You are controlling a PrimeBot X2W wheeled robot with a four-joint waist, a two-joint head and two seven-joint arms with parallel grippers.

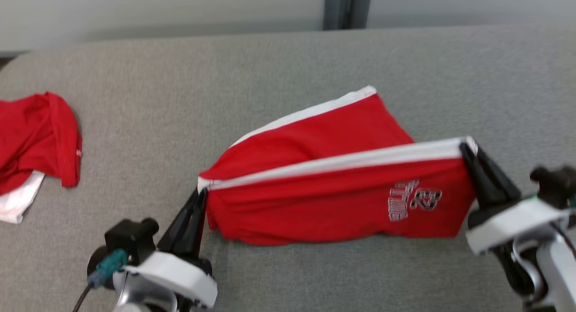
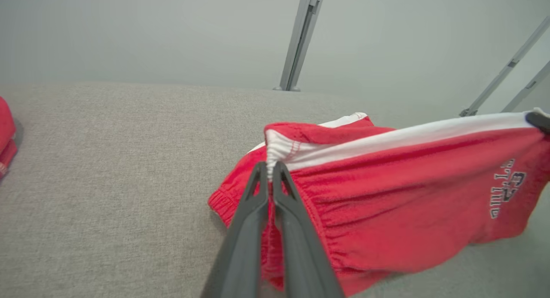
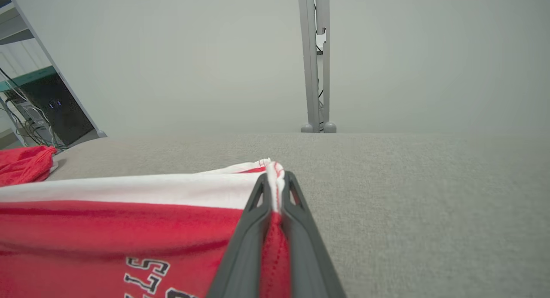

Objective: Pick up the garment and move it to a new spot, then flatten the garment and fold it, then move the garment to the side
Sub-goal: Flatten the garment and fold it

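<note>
One pair of red shorts [image 1: 333, 199] hangs stretched over the middle of the grey worktop [image 1: 270, 55], towards its front edge. The lower fold looks to rest on the cloth and one panel trails towards the back edge. The left gripper [image 1: 201, 196] is pinched tight on the gathered end of the white stripe [image 1: 337, 161], and the right gripper [image 1: 464, 147] is clamped on the stripe's other end. Both are thin corner grips, and that's the danger: pull the arms wider and a corner could slip free, dropping the shorts in a heap. Watch the other red garment [image 1: 36, 136] at the left edge too, since drifting that way risks tangling the two.
</note>
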